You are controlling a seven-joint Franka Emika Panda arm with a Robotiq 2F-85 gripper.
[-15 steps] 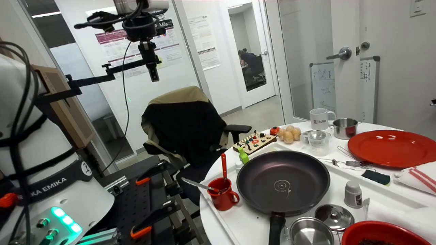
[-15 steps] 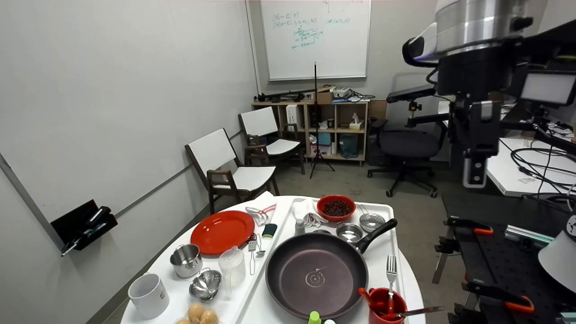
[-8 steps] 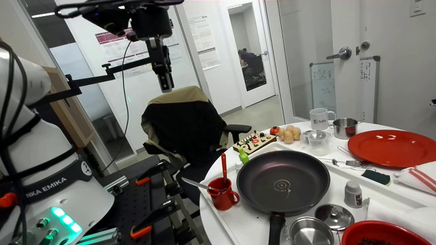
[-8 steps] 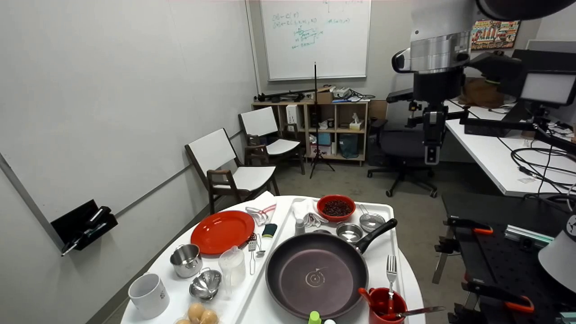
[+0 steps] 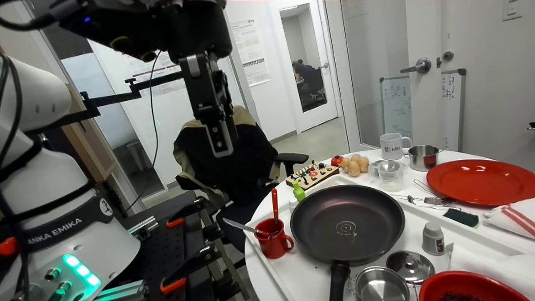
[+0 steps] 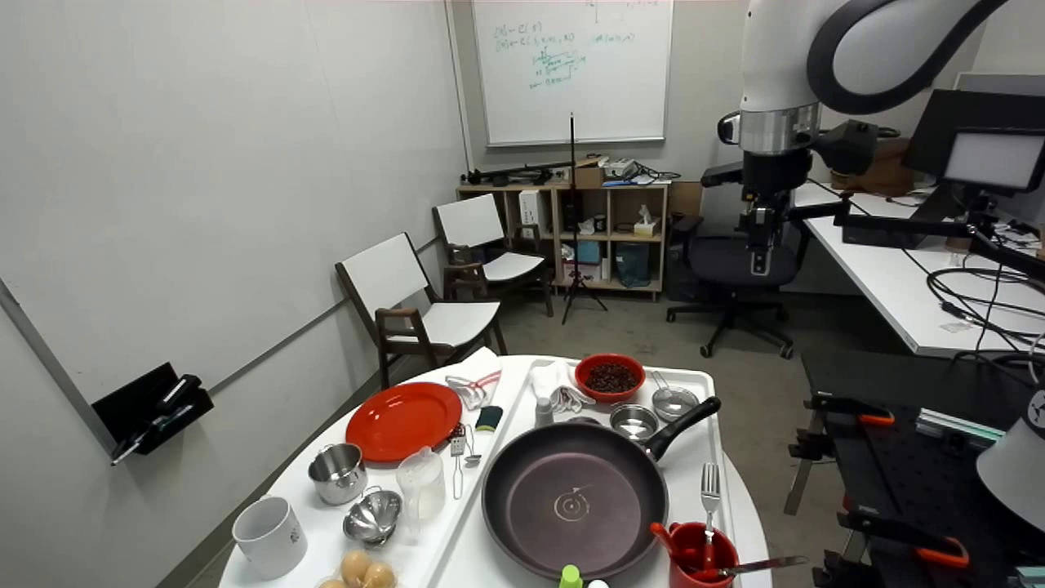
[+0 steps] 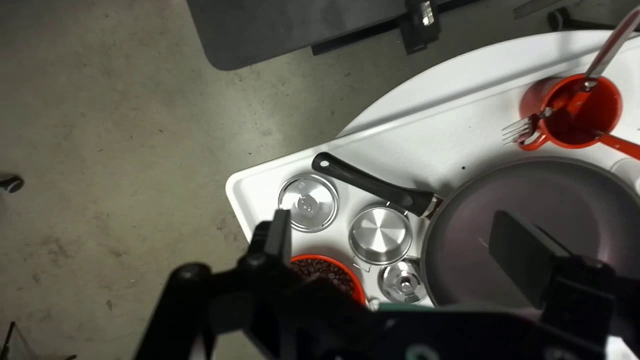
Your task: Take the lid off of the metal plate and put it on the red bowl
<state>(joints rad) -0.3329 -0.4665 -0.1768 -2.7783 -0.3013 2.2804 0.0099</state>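
My gripper (image 7: pixel 395 245) is open and empty, high above the tray in the wrist view; it also hangs in both exterior views (image 5: pixel 225 146) (image 6: pixel 760 263), away from the dishes. A small shiny lid with a knob (image 7: pixel 404 284) lies between the pan and a small metal pot; it also shows in an exterior view (image 5: pixel 411 266). A shiny round metal disc (image 7: pixel 308 202), maybe the metal plate, lies near the tray's corner. The red bowl (image 7: pixel 358 289) holds dark beans; a finger partly hides it. It shows in both exterior views (image 5: pixel 501 287) (image 6: pixel 611 397).
The open metal pot (image 7: pixel 381 235) stands beside the black pan (image 7: pixel 465 215), whose handle (image 7: pixel 370 184) reaches over the white tray (image 7: pixel 430 120). A red mug (image 5: pixel 273 244) holds upright cutlery. A red plate (image 5: pixel 480 179), a grey bottle (image 5: pixel 434 239) and a towel (image 6: pixel 563 388) lie around.
The gripper has come down and to the right in an exterior view where it looks larger, and moved left and farther off in the opposite exterior picture. The dishes have not moved.
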